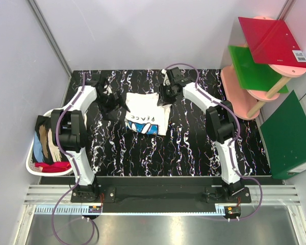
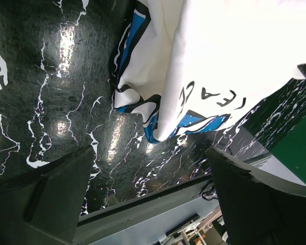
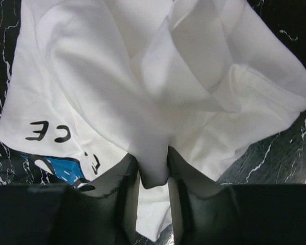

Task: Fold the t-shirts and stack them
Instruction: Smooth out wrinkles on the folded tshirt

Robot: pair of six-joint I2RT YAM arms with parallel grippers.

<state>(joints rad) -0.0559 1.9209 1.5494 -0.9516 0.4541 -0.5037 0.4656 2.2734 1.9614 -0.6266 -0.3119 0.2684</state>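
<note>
So the right pincer point(image 3: 153, 169) is clamped on a fold of the white PEACE t-shirt point(image 1: 145, 117) mid black marbled desk point(image 1: 194, 148) (blue print showing). The left pincer point(image 2: 153, 194) hangs wide apart beside it, gripping nothing.

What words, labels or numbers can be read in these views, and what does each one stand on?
"PEACE": dark letters on the white t-shirt, upside down in the top view; the wrist views show only parts of it.
White sticker on the red board: print too small to read.
No other text can be made out.
</note>
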